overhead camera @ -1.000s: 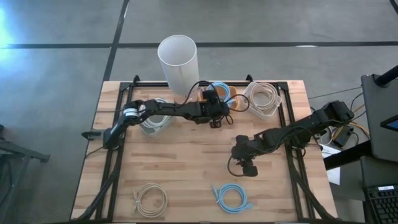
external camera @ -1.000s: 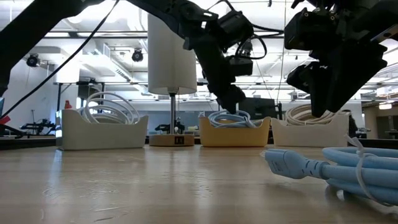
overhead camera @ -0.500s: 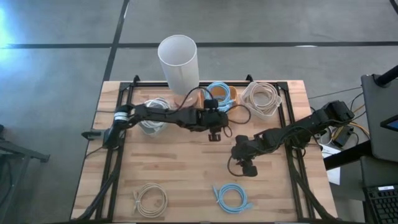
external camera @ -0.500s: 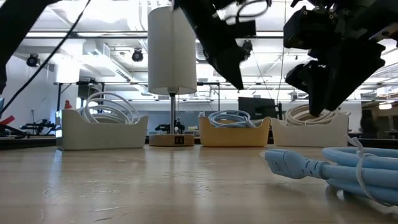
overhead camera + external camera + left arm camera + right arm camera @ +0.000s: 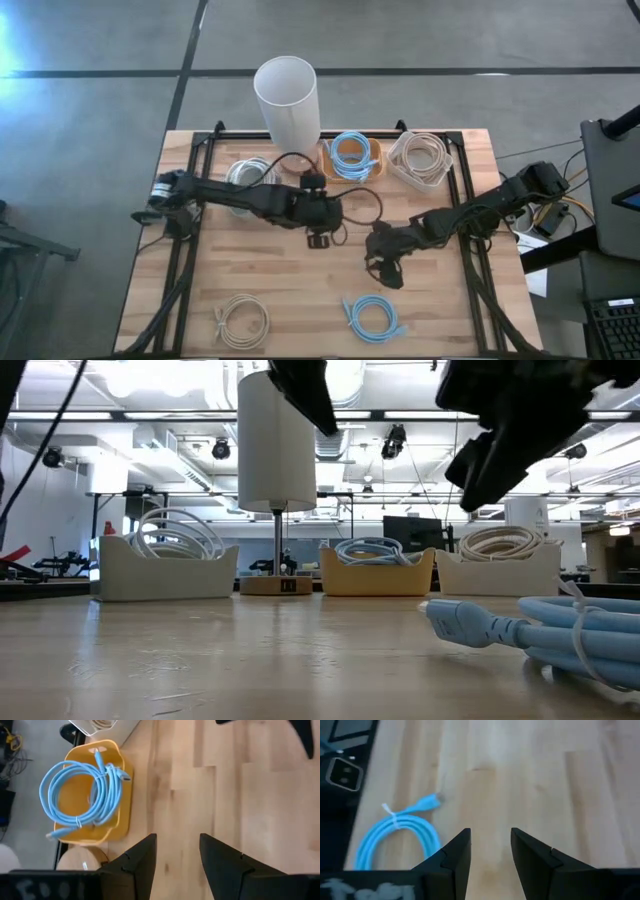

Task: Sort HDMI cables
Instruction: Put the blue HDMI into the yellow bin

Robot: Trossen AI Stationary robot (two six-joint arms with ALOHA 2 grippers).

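The light blue coil [image 5: 353, 154] lies in the yellow bin, also clear in the left wrist view [image 5: 82, 795]. White coils [image 5: 243, 176] fill the left bin and beige coils [image 5: 421, 157] the right bin. A pale coil [image 5: 241, 320] and a second light blue coil [image 5: 372, 317] lie flat on the table near its near edge. My left gripper [image 5: 318, 241] hovers open over bare wood, on the near side of the yellow bin. My right gripper [image 5: 386, 275] hangs open above the table, on the far side of the loose blue coil [image 5: 400, 842].
A tall white cylinder [image 5: 287, 100] stands at the far edge between the white and yellow bins. The three bins [image 5: 378, 570] line the far side. Black frame rails run along both table sides. Bare wood [image 5: 280, 270] lies between the grippers and the near coils.
My left gripper has drawn back from above the yellow bin toward the table's near edge and a little left, rising clear of the bin. The blue coil stays in the bin. My right gripper has shifted slightly toward the left.
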